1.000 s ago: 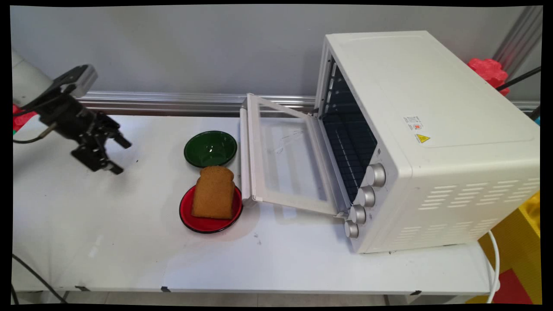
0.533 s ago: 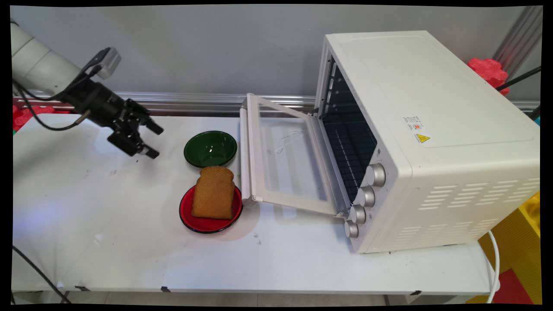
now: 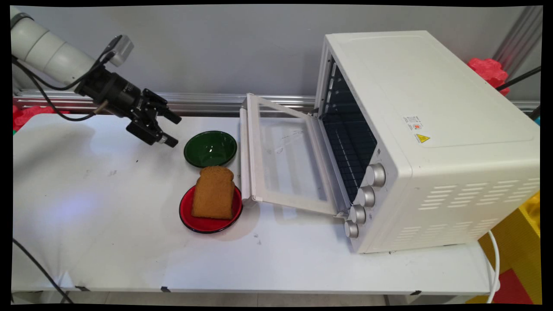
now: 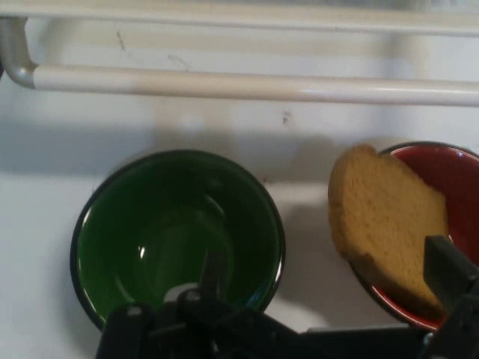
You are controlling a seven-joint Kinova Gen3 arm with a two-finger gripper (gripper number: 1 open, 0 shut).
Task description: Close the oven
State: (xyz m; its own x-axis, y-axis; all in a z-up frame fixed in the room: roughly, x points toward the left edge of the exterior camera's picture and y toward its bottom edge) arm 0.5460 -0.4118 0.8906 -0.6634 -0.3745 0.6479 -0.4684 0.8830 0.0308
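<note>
We see the gripper [image 3: 173,130] hanging above the white table [image 3: 108,224], just left of the green bowl [image 3: 210,148] in the main view, and holding nothing. Its two fingers stand apart, and the gap between them is plain in both views. The arm comes in from the upper left, so the gripper points slantwise down and to the right, towards the bowl.

The hand view looks along the gripper [image 4: 331,275]. The green bowl [image 4: 178,235] lies almost straight ahead, a little towards one finger, and it is empty. The slice of bread [image 4: 385,221] lies off to the other side, in front of the right-hand fingertip [image 4: 449,273]. Beyond both runs the door handle [image 4: 247,86] of the toaster oven, crossing the picture from side to side.

In the main view the slice of bread [image 3: 213,192] sits on the red plate [image 3: 206,224], on the near side of the bowl. The bowl is therefore nearer the gripper than the bread. The slice's long axis runs from the near side of the plate towards the bowl, with the rounded crust at the far end. It seems to lean rather than lie flat, though we cannot be sure how steeply.

Plate and bowl are close together but apart. Both lie just left of the open door [image 3: 285,160] of the toaster oven [image 3: 432,129], whose door handle [image 3: 244,147] is beside them.
</note>
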